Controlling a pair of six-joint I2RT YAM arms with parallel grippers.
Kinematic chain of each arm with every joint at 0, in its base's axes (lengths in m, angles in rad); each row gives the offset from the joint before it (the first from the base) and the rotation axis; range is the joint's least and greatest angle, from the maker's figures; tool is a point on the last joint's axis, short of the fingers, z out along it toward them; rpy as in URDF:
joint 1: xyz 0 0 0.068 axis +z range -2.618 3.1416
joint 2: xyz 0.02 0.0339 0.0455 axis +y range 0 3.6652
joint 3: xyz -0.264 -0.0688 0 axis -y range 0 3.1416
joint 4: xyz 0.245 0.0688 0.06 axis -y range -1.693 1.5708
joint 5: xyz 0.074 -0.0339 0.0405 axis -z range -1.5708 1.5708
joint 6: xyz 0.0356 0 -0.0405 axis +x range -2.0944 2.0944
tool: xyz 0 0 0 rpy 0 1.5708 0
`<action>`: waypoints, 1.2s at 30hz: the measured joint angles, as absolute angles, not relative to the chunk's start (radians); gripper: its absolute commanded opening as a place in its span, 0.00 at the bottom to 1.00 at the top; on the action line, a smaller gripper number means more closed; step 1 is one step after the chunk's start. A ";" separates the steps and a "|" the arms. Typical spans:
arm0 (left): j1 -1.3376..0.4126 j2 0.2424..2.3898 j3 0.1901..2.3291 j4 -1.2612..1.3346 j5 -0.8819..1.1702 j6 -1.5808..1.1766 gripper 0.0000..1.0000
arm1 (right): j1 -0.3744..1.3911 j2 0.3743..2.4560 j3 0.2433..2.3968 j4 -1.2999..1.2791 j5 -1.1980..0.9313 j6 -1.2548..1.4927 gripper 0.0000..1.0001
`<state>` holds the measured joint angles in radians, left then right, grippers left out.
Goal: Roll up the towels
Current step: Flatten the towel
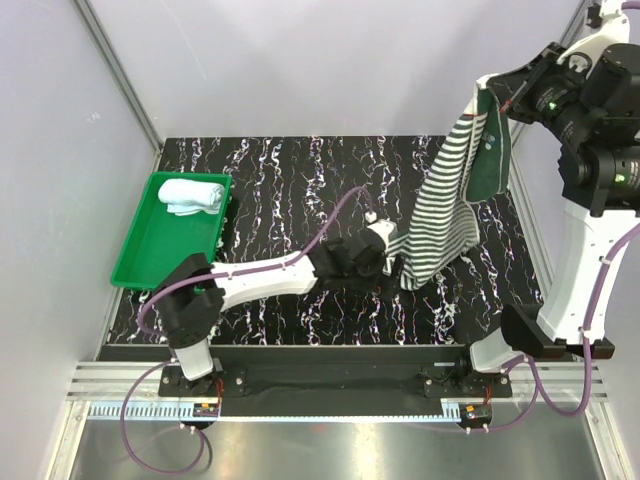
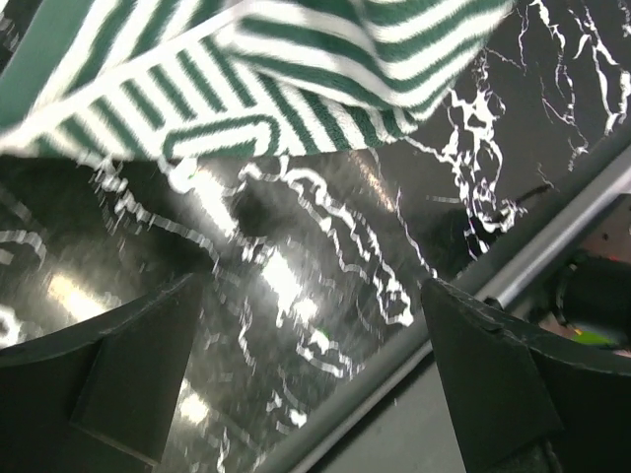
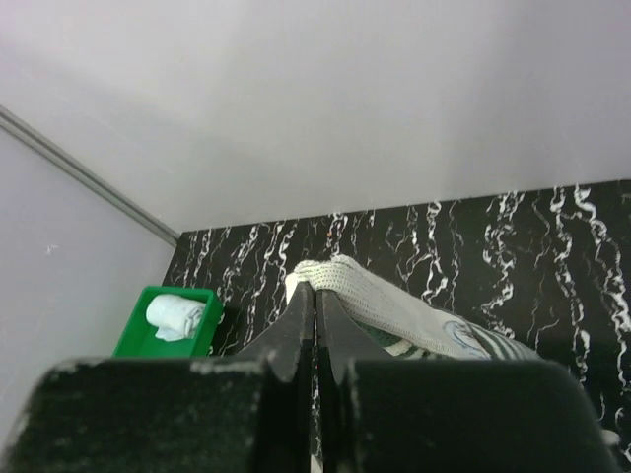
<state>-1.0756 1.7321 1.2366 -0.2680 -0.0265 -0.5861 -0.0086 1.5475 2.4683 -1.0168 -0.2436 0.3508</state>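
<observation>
Right gripper [image 3: 315,325]: its fingers are pinched tight on the top edge of the striped towel [image 1: 445,205], high up at the right side. The wrist view shows cloth bunched over the closed tips.
Left gripper [image 2: 311,296]: the jaws stand wide and hold nothing. It sits low over the table [image 1: 300,170], with the towel's lower hem just ahead of it.
Striped towel: it hangs from the right gripper in one long drape, unrolled, with its bottom end resting on the table right of centre.
Light blue towel [image 1: 192,194]: it lies rolled in the green tray [image 1: 140,262] at the far left, and you can likely count it as done.
Risk, slip: your hold is on a thin strip of edge, so a quick swing of the right arm could pull the cloth free.
Risk, missed grab: the hem is not between the left fingers, so closing now would likely catch nothing or only one layer.
Risk, heap: if you lower the right arm before the hem is pinned or spread, the towel may pile up and roll crooked.
Risk, scrape: the left fingers are near the tabletop, and going lower could drag them across it.
</observation>
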 measured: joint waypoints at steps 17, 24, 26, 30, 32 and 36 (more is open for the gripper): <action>-1.206 2.053 1.441 -0.142 -0.115 -0.340 0.99 | -0.009 1.485 2.415 -1.016 -0.193 0.332 0.00; -1.208 2.193 1.587 -0.128 -0.143 -0.284 0.99 | -0.009 1.462 2.371 -1.016 -0.192 0.332 0.00; -1.205 2.224 1.625 -0.123 -0.159 -0.277 0.95 | -0.009 1.460 2.361 -1.016 -0.192 0.331 0.00; -1.194 2.280 1.688 -0.123 -0.179 -0.272 0.52 | -0.009 1.455 2.343 -1.016 -0.191 0.327 0.00; -1.186 2.288 1.689 -0.118 -0.190 -0.271 0.27 | -0.009 1.448 2.328 -1.016 -0.191 0.326 0.00; -1.164 2.294 1.689 -0.109 -0.207 -0.268 0.00 | -0.009 1.431 2.303 -1.016 -0.187 0.324 0.00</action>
<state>-1.1645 2.2944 1.6894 -0.1085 -0.2073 -0.2680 -0.0086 1.4315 2.3028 -1.0157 -0.1867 0.3241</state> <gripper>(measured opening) 0.045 0.011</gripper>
